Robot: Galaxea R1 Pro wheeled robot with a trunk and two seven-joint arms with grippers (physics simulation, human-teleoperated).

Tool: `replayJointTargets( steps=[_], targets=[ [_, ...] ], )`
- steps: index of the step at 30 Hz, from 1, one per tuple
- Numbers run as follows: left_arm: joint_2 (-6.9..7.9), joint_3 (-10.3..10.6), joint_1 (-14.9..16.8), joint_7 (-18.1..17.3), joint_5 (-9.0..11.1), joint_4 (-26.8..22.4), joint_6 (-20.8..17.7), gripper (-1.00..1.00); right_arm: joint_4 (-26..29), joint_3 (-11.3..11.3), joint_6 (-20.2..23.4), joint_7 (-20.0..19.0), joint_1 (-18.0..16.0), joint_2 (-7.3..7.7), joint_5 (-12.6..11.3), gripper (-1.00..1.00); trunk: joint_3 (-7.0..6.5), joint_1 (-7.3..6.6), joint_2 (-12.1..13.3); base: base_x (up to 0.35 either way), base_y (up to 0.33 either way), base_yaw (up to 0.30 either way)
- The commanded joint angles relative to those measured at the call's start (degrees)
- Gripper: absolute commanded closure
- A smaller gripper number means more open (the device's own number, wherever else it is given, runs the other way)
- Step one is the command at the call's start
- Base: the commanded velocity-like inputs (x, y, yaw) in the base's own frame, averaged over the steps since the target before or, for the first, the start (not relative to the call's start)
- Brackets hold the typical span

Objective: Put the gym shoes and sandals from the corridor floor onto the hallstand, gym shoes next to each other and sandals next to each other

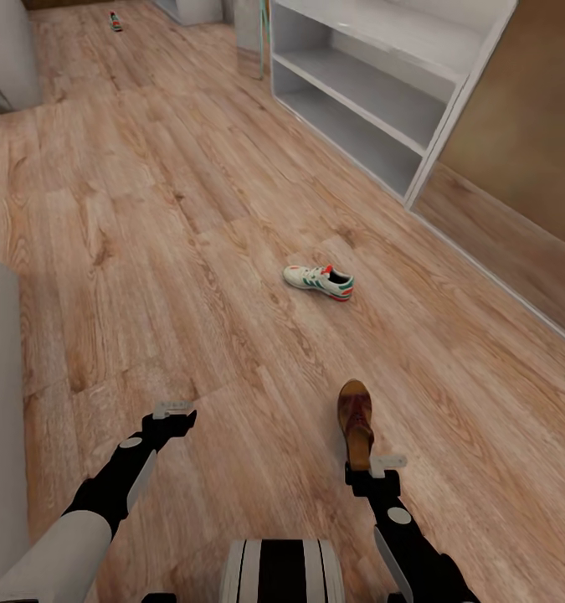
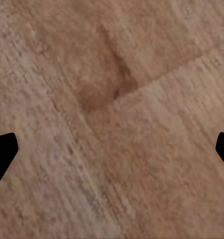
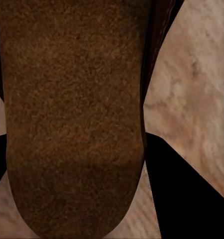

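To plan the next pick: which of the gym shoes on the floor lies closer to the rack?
The gym shoe mid-floor; the other gym shoe lies far up the corridor.

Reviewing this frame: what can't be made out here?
- Right gripper: its grip on the sandal is unclear in the head view; in the right wrist view the insole hides the contact.
- Far shoe: too small to identify.
- Hallstand: its top is cut off by the picture's edge.

Likely a home corridor (plank floor [image 1: 148,218], shoe rack [image 1: 374,100]).
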State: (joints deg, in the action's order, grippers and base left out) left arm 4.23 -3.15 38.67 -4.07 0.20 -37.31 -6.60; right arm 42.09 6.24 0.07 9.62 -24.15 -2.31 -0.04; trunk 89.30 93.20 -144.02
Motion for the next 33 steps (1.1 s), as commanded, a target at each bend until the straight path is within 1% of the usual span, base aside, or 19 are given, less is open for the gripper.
replayJointTargets(
  steps=[1,7,11,14,18,23,27,30,33],
  targets=[
    [0.07,-0.3,-0.2,-0.3,0.1,0.1,-0.3,-1.0,0.0,0.2,-0.3,0.3,0.0,0.2,-0.2,1.0,-0.27,-0.03,0.0,0.0,0.0,-0.098],
    [0.19,-0.4,-0.6,-0.2,0.1,0.3,-0.2,-1.0,0.0,0.2,-1.2,0.3,0.0,0.28,-0.1,1.0,-2.08,-0.18,0.1,0.0,0.0,-0.115],
    [0.28,-0.6,-2.0,-0.1,0.2,0.1,0.0,-1.0,-0.3,0.2,-1.4,0.2,0.0,0.42,0.0,1.0,-3.31,-0.29,0.1,0.0,0.0,-0.123],
    [0.35,-0.7,-3.2,0.0,0.3,-0.1,1.3,-1.0,-0.4,0.2,-1.4,0.2,0.1,0.74,0.1,1.0,-4.23,-0.37,0.2,0.0,0.0,-0.124],
    [0.41,-0.7,-4.1,0.2,0.1,0.4,4.2,-1.0,-0.4,0.3,-1.5,0.1,0.2,1.06,0.1,1.0,-5.47,-0.47,0.2,0.0,0.0,-0.125],
    [0.41,-0.7,-5.3,0.3,0.2,0.7,5.5,-1.0,-0.4,0.3,-1.6,0.1,0.4,1.28,0.2,1.0,-7.01,-0.6,0.3,0.0,0.0,-0.124],
    [0.36,-0.7,-7.0,0.4,0.3,0.8,6.7,-1.0,-0.4,0.3,-1.6,0.1,0.4,1.46,0.2,1.0,-8.25,-0.7,0.4,0.0,0.0,-0.118],
    [0.35,-0.7,-8.2,0.4,0.3,0.9,8.5,-1.0,-0.4,0.4,-1.6,0.0,0.7,1.57,0.3,1.0,-9.18,-0.78,0.4,0.0,0.0,-0.109],
    [0.36,-0.8,-10.3,0.4,0.3,1.0,11.0,-1.0,-0.6,0.4,-2.1,0.0,1.8,1.69,0.3,1.0,-10.11,-0.86,0.4,0.0,0.0,-0.098]
  ],
)
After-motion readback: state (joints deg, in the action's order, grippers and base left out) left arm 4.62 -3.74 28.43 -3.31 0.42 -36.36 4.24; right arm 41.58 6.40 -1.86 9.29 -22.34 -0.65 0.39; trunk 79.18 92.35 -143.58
